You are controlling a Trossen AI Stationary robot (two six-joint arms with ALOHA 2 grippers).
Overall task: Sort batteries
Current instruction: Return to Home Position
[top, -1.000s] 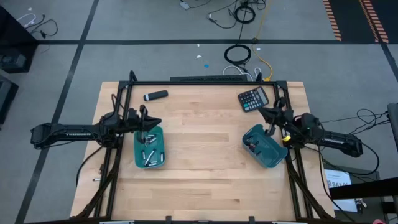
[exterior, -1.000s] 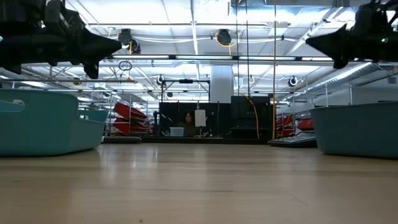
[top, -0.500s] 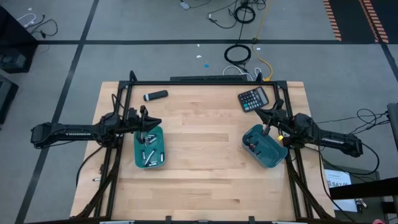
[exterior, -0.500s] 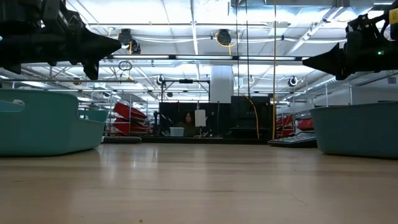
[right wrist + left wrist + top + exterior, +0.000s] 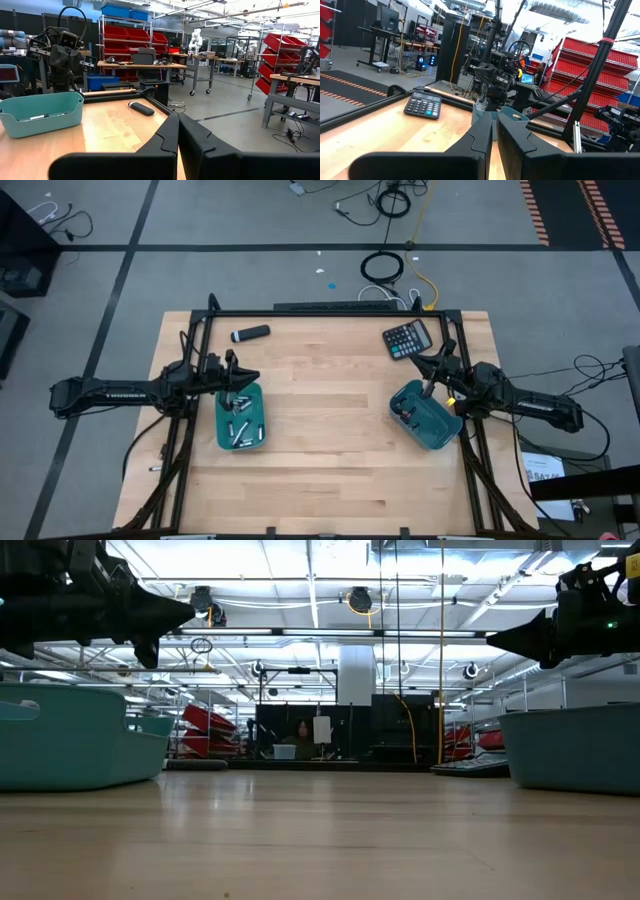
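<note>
Several silvery-grey batteries [image 5: 240, 428] lie in the left teal bin [image 5: 262, 412], which the low view shows as a teal wall [image 5: 70, 735]. A few small dark batteries [image 5: 404, 413] lie in the right teal bin [image 5: 442, 436]. My left gripper [image 5: 250, 376] hangs above the left bin's far end with its fingers together and empty, as the left wrist view [image 5: 494, 131] shows. My right gripper [image 5: 420, 361] hovers above the right bin's far end, also shut and empty [image 5: 178, 127]. In the low view both grippers [image 5: 190, 612] [image 5: 490, 638] stand well above the bins.
A black calculator [image 5: 407, 338] lies near the far right corner, just beyond my right gripper. A black-and-grey marker-like cylinder [image 5: 250, 333] lies near the far edge on the left. Bare wood [image 5: 325, 410] stretches between the two bins. A black frame rail [image 5: 330, 312] runs along the far edge.
My right gripper has dropped a little toward its bin, shifted slightly toward the table's left and tipped closer to level, then held still. My left gripper and both bins have stayed put.
</note>
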